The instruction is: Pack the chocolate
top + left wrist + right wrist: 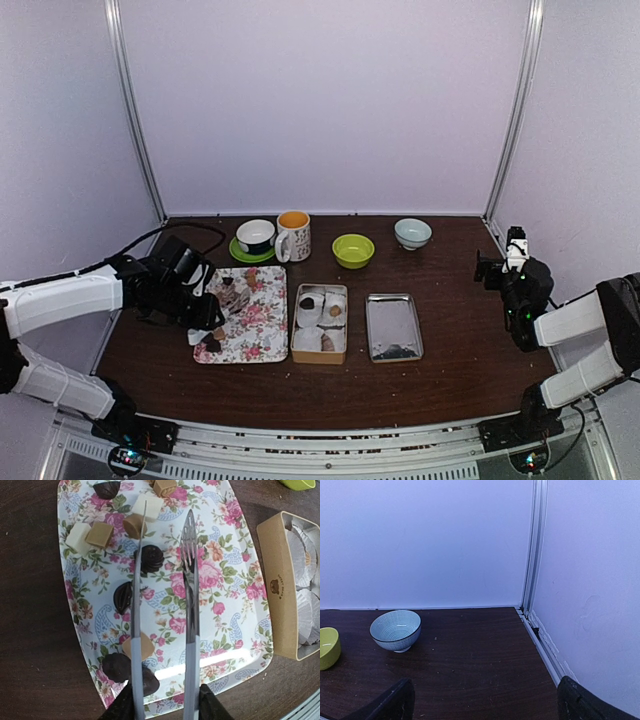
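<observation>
Silver tongs [190, 555] are clamped by their handles between the jaws of the left gripper [167, 707], and the two blades are seen standing apart above the floral tray [240, 645]. No piece is pinched between the blades. The chocolate [150, 558] is mostly spread over that tray. White, tan and dark pieces lie near the far end, a ridged dark round and a dark oval lie under the left blade, and a caramel block and two dark lumps lie near the handles. In the overhead view a few pieces are seen already seated in the paper cups [302, 545] of the tan tin [277, 585], which stands just beside the tray on its right.

The step in hand is judged to be the picking of another piece. It is best done if a piece standing clear of its neighbours is chosen and the blades are lowered on either side of it. The squeeze should be applied gently, so that the lump is neither crushed nor shot sideways. The piece should be lifted straight up before being carried over the tin's wall.

The left arm is extended in from the left edge of the bench [30, 630], its wrist bent down over the tray. The right gripper [487, 707] is held well apart at the right edge, its jaws wide apart on nothing, faced towards a blue bowl [395, 630].
</observation>
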You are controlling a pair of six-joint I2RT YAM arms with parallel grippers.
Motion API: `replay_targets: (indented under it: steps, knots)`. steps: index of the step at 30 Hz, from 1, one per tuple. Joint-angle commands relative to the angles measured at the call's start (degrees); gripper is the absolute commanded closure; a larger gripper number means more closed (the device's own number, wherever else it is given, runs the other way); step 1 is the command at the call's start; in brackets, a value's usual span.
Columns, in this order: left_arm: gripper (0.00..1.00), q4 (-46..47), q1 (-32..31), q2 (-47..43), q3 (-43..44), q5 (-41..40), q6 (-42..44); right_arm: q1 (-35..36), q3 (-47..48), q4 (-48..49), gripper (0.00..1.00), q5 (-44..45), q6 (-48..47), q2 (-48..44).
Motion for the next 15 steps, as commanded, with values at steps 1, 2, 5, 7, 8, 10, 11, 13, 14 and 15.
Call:
replay_targets:
  steps: [1,2,5,7,8,10,11,13,14,15]
  knots:
    - [0.6,0.4,0.2,1.5,0.0,0.0,-1.7,-0.4,0.1,0.8,0.0,1.1,0.5,0.3]
    - [0.6,0.4,0.2,1.7,0.1,0.0,-1.9,-0.4,0.2,0.8,0.0,1.1,0.5,0.3]
    - [0.6,0.4,0.2,2.0,0.0,0.1,-2.1,-0.3,0.1,0.8,0.0,1.1,0.5,0.2]
    - [0.59,-0.1,0.2,2.2,0.1,0.1,-2.2,-0.3,0.1,0.8,0.0,1.1,0.5,0.3]
    - [0.59,-0.5,0.2,2.3,0.2,0.1,-2.3,-0.3,0.1,0.8,0.0,1.1,0.5,0.3]
    - [0.59,-1.0,0.2,2.0,0.2,0.2,-2.5,-0.3,0.1,0.8,0.0,1.1,0.5,0.3]
    - [0.6,-1.0,0.2,1.8,-0.1,0.3,-2.6,-0.3,0.1,0.8,0.0,1.1,0.5,0.3]
    - [0.64,-1.0,0.2,1.2,-0.3,0.6,-2.6,-0.3,0.2,0.8,0.0,1.1,0.5,0.3]
    - [0.65,-1.1,0.2,0.9,-0.3,0.8,-2.7,-0.3,0.2,0.8,0.0,1.1,0.5,0.3]
    - [0.65,-1.5,0.2,0.8,-0.2,1.0,-2.8,-0.3,0.2,0.8,0.0,1.1,0.5,0.3]
